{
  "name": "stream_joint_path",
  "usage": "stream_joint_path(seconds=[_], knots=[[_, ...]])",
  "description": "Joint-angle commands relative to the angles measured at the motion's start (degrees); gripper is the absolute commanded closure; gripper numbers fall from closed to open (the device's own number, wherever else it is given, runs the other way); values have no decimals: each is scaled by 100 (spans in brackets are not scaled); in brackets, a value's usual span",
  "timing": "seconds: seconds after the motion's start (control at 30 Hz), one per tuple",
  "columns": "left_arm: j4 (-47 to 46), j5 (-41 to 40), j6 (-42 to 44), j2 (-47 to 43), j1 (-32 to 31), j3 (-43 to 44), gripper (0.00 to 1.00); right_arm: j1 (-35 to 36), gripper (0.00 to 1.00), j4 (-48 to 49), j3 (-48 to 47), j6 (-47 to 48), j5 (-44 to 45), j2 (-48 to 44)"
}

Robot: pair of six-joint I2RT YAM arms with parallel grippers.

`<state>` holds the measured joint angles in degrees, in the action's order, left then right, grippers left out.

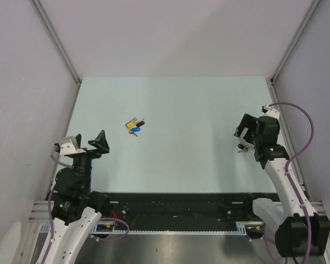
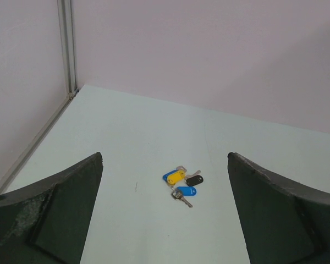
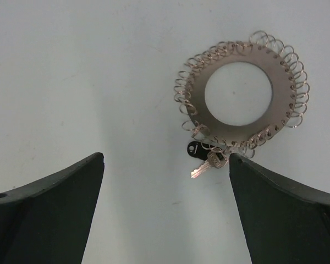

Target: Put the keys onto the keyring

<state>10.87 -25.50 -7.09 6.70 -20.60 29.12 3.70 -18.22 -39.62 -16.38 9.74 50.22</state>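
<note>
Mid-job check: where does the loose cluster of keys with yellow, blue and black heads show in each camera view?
Top external: loose keys left of centre on the table.
Left wrist: loose keys just below centre.
Right wrist: not in it; only the keyring, with other keys hanging on it.
Shared landmark: the pale green table, in all three views.

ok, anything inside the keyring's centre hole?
Only bare table shows through the keyring hole; nothing lies in it. A black key head and a silver key sit outside, at the near rim. Whatever is under the metal band is covered.
</note>
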Motion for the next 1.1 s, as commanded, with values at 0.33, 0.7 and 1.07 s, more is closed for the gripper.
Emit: stream_joint_path(seconds=[0.33,0.7,1.07], knots=[[-200,18,68,183,-339,-47,0,-907,9,1268,-327,-199,-1255,2816],[-200,97,103,139,-331,-56,0,-758,28,1146,-1012,258,-1316,4285],[-208,150,94,-55,-339,-82,0,1095,35,-322,-1461,443,-1870,4735]])
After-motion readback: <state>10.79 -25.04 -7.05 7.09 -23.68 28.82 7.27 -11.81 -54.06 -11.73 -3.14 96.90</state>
